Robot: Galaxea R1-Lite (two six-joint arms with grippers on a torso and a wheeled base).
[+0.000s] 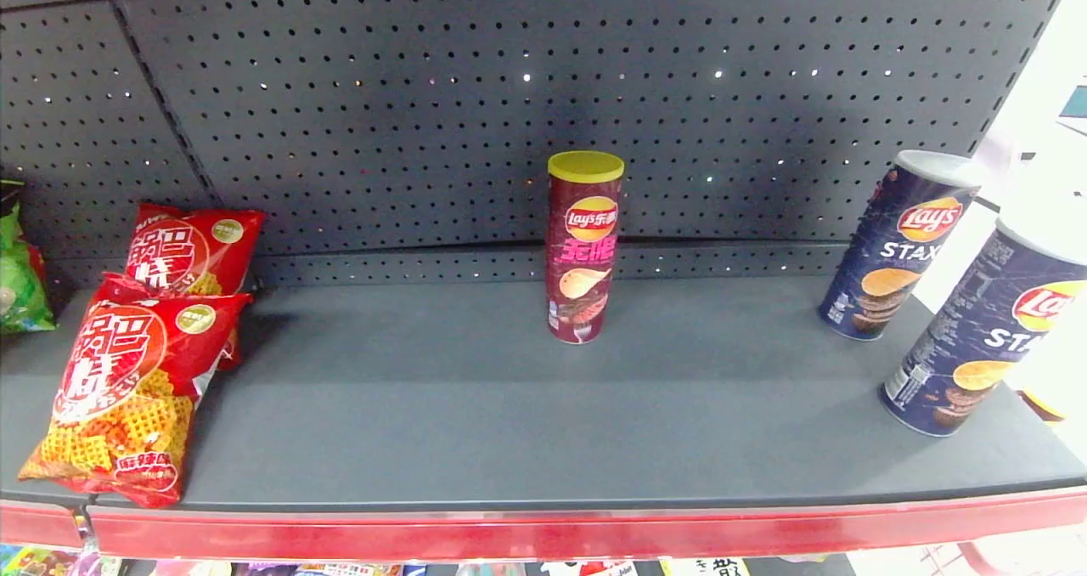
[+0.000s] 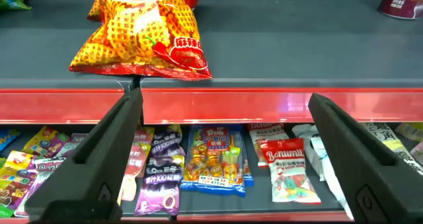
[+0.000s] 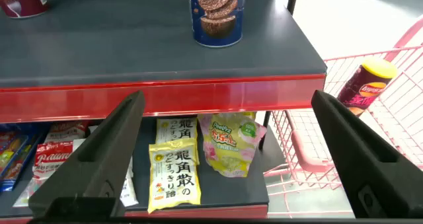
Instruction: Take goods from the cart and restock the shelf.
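A dark grey shelf (image 1: 442, 406) with a red front edge holds a maroon chip can (image 1: 582, 247) with a yellow lid, upright near the middle. Two navy chip cans (image 1: 900, 245) (image 1: 985, 330) stand at the right. My left gripper (image 2: 225, 158) is open and empty, below and in front of the shelf's red edge (image 2: 264, 105), under a red snack bag (image 2: 142, 32). My right gripper (image 3: 225, 158) is open and empty, in front of the shelf's right end, below a navy can (image 3: 217, 12). A pink wire cart (image 3: 390, 98) to the right holds a maroon can (image 3: 367, 85).
Two red snack bags (image 1: 127, 389) (image 1: 194, 249) lean at the shelf's left, with a green bag (image 1: 19, 279) beyond them. The lower shelf carries candy packs (image 2: 215, 161) and yellow and green packets (image 3: 173, 164). A perforated back panel (image 1: 509, 109) closes the shelf behind.
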